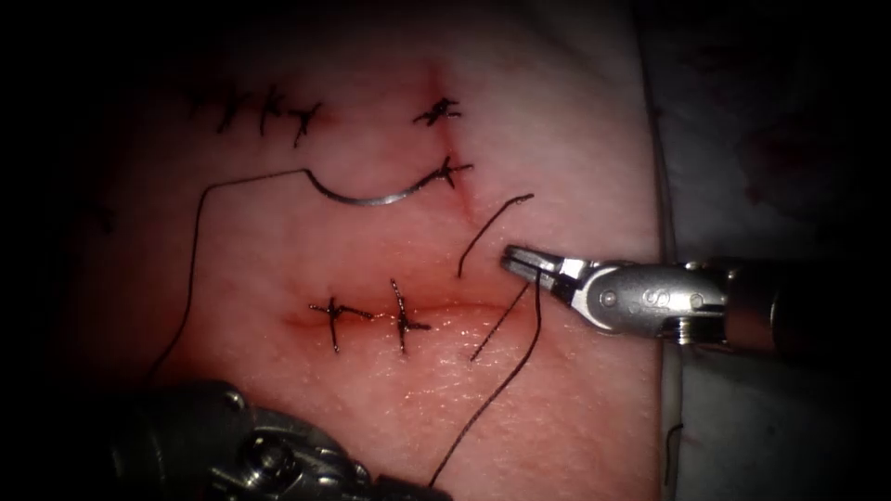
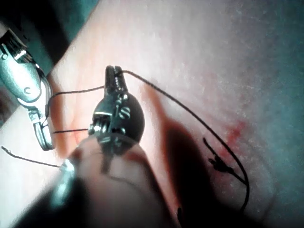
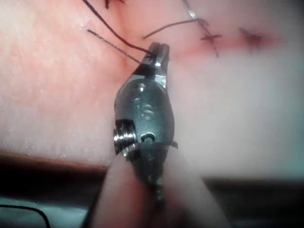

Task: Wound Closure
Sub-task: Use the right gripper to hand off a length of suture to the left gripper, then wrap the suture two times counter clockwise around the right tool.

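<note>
Lying flat on the tissue (image 1: 557, 121), the needle (image 1: 371, 197) rests free above the horizontal cut (image 1: 418, 311), well apart from both tools and held by neither. Its long axis runs left to right, the curve sagging toward the cut, with one end at about the middle of the tissue and the other touching a dark stitch (image 1: 450, 171) on the upper, vertical cut (image 1: 455, 176). Whether that end enters the tissue cannot be told. From the needle's left end the thread (image 1: 192, 278) runs left, bends and drops down the tissue toward the left arm's tool (image 1: 278, 459).

At the right end of the horizontal cut, the right arm's tool (image 1: 513, 257) comes in level from the right, its jaws closed on the thread; the right wrist view shows the same tool (image 3: 159, 52) pinching a strand at its tip. A long strand (image 1: 492, 390) falls from those jaws down toward the left arm's tool, and two short strands fan out beside them, one rising up and right (image 1: 492, 227), one crossing the cut downward (image 1: 497, 329).

In the left wrist view the left arm's tool (image 2: 114, 78) has its jaws closed on the thread, which arcs away from the tip across the tissue.

Two knotted stitches (image 1: 334, 314) (image 1: 401, 317) cross the horizontal cut to the left of the right tool, with red fluid (image 1: 455, 306) along the cut's line.
</note>
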Motion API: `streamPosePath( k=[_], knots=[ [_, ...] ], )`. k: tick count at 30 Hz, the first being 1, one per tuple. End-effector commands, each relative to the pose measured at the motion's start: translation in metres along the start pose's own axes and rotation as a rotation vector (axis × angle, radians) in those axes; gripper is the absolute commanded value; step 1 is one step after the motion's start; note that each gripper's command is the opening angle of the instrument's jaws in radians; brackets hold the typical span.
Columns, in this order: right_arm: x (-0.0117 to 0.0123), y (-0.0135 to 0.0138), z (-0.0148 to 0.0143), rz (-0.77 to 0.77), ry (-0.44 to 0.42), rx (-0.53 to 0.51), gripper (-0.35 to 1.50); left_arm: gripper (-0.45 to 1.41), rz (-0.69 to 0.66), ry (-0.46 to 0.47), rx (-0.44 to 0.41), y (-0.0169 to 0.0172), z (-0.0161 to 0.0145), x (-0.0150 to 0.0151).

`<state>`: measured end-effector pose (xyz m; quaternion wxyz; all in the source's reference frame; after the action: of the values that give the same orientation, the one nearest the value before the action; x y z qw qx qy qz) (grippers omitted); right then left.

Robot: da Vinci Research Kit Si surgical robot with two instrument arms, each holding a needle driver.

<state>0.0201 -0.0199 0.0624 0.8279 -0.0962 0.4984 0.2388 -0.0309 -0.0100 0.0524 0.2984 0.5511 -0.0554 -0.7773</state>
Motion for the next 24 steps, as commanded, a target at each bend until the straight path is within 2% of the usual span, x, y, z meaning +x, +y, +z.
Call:
streamPosePath(
  k=[1, 4, 5, 7, 8, 9, 10, 11, 12, 17, 19, 24],
  knots=[
    [0.0005, -0.0009, 0.0004, 0.002, 0.006, 0.006, -0.35, -0.45, -0.004, -0.004, 0.016, -0.0002, 0.0003, -0.0005],
    [0.0026, -0.0033, -0.0013, 0.031, 0.022, 0.032, -0.35, -0.45, -0.007, -0.04, 0.091, -0.0007, -0.0026, -0.0007],
    [0.0036, -0.0044, -0.0021, 0.068, 0.025, 0.044, -0.23, -0.45, 0.003, -0.06, 0.101, -0.0008, -0.0036, -0.0007],
    [0.0044, -0.0053, -0.0027, 0.077, 0.027, 0.049, 0.37, -0.45, 0.003, -0.077, 0.118, -0.001, -0.0048, -0.0007],
    [0.0053, -0.0061, -0.0033, 0.091, 0.03, 0.056, 1.08, -0.45, 0.01, -0.089, 0.134, -0.0014, -0.0058, -0.0007],
    [0.0053, -0.0061, -0.0033, 0.091, 0.03, 0.056, 1.08, -0.45, 0.01, -0.089, 0.134, -0.0014, -0.0058, -0.0007],
    [0.0061, -0.0066, -0.0039, 0.093, 0.036, 0.066, 1.3, -0.45, 0.008, -0.101, 0.159, -0.002, -0.0069, -0.0007],
    [0.0068, -0.0072, -0.0048, 0.102, 0.056, 0.068, 1.41, -0.45, 0.01, -0.11, 0.181, -0.0024, -0.0078, -0.0006],
    [0.0075, -0.0077, -0.0057, 0.106, 0.079, 0.064, 1.46, -0.45, 0.019, -0.118, 0.199, -0.0029, -0.0088, -0.0005],
    [0.0088, -0.0076, -0.0086, 0.119, 0.09, 0.095, 1.46, -0.45, 0.042, -0.138, 0.222, -0.0036, -0.0107, 0.0002],
    [0.0101, -0.0054, -0.011, 0.118, 0.107, 0.107, 1.46, -0.45, 0.063, -0.152, 0.218, -0.0037, -0.0114, 0.0011],
    [0.013, -0.0021, -0.013, 0.108, 0.116, 0.116, 1.48, -0.45, 0.085, -0.168, 0.216, -0.0039, -0.0116, 0.0019]
  ],
)
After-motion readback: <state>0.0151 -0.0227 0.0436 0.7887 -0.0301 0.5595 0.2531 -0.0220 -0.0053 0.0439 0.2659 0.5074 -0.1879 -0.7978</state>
